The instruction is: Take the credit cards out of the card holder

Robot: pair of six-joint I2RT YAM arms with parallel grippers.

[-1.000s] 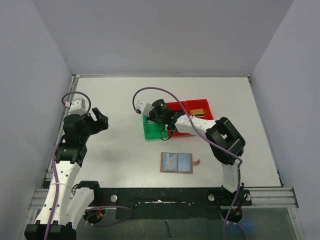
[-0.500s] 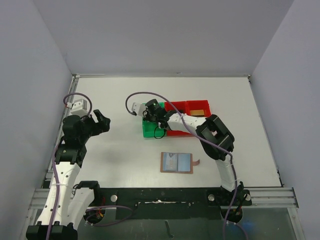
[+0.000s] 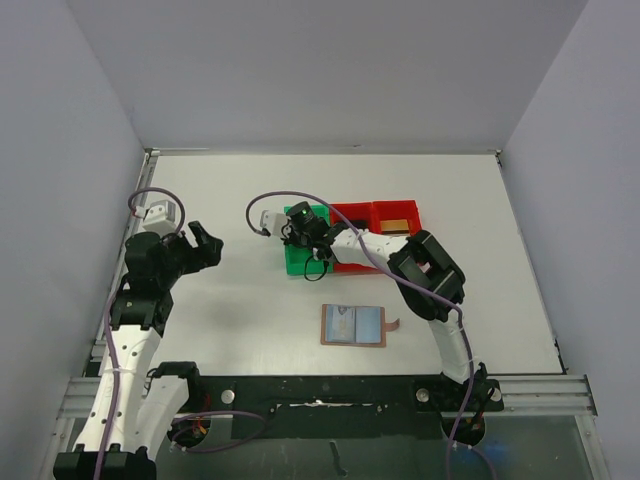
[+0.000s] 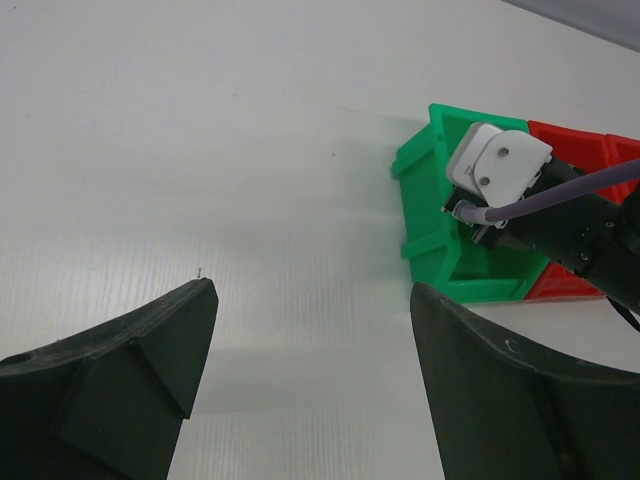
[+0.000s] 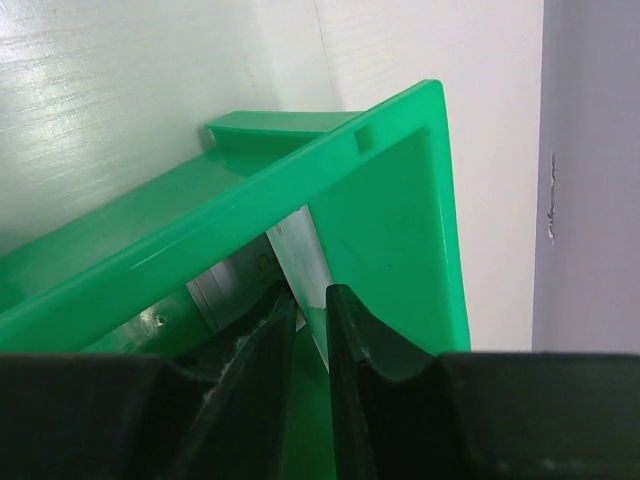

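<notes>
From above, the brown wallet (image 3: 353, 325) lies open and flat on the white counter (image 3: 500, 250), near the green bin (image 3: 296, 264) but apart from it. 1 gold card (image 3: 396, 223) lies in a red bin (image 3: 400, 206). Only the right wrist view shows the right claw (image 5: 310, 295) inside the glossy green plastic walls, its 2 black fingers nearly together, slightly open around a thin silver card (image 5: 298, 245). The left wrist view shows the left claw (image 4: 312, 300) spread wide, holding nothing, above the faintly ribbed counter.
</notes>
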